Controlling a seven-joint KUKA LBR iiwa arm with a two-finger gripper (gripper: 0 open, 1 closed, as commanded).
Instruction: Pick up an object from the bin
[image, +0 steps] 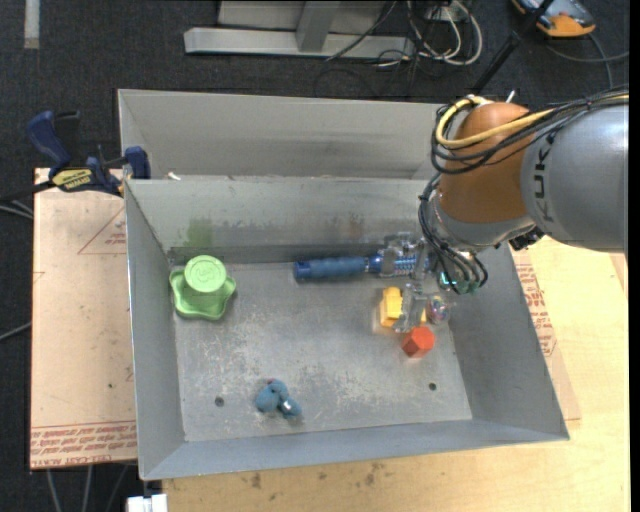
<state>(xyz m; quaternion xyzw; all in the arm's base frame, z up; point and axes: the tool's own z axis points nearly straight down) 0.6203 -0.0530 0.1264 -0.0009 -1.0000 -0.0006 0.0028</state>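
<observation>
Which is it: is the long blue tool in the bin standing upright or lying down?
Lying down: the blue tool stretches sideways along the floor of the bin, beside its far wall.

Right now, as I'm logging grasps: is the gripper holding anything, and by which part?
It cannot be told. The gripper sits low beside a yellow piece, an orange block close by.

"KUK" — black letters on the grey arm (585, 170)
</observation>
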